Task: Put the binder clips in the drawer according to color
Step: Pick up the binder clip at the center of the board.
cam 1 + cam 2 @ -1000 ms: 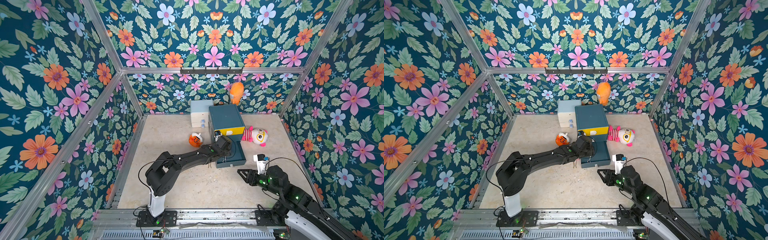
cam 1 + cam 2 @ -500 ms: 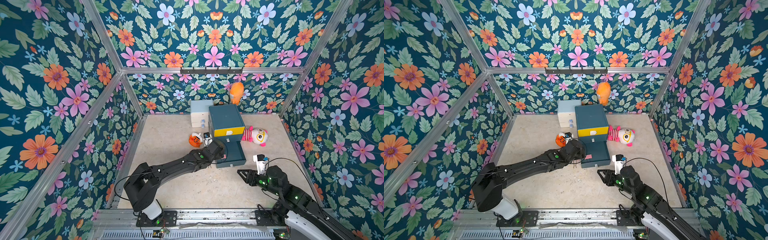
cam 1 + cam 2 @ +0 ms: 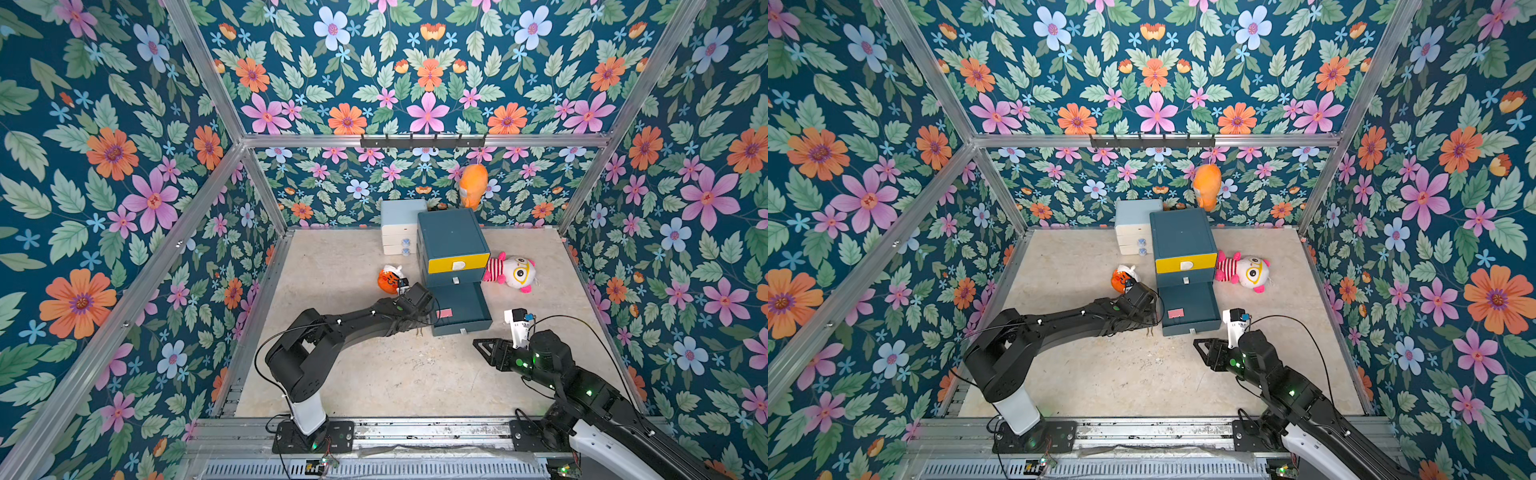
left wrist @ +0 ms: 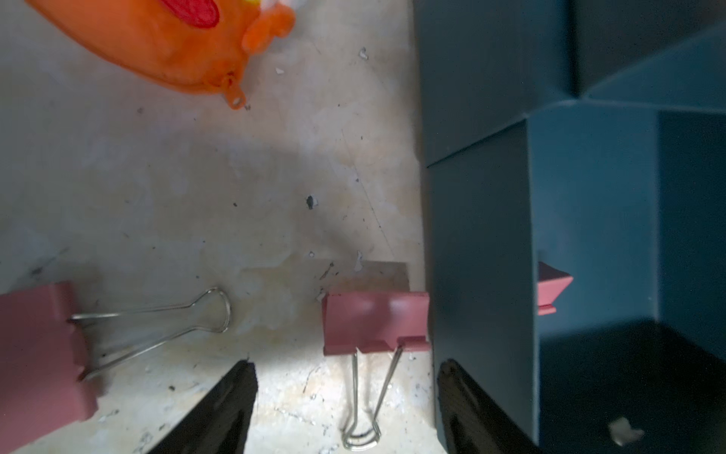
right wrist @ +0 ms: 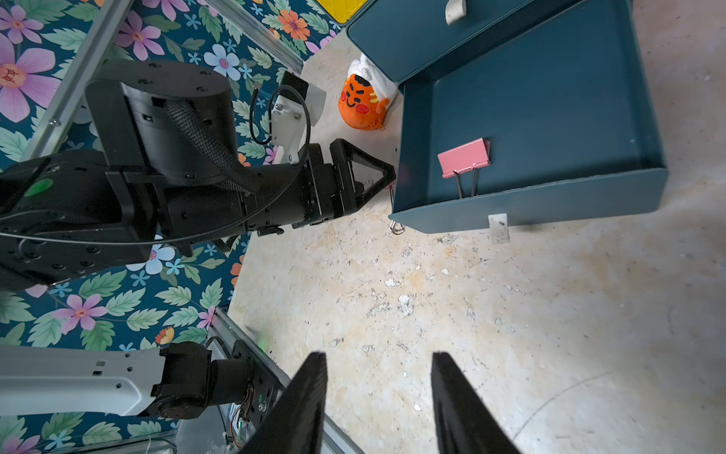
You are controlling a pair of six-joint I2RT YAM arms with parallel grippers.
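Left claw (image 4: 345,367) spread astride the handles of a pink binder clip (image 4: 375,322), lower centre, beside the open drawer (image 4: 479,243) (second pink clip (image 5: 465,156) inside); right claw (image 5: 379,373) spread, empty.

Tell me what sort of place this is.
Probably a robot test cell, not a home: a metal frame lined with floral panels, a left arm and right arm bolted to a rail, with props like a drawer and plush toy.
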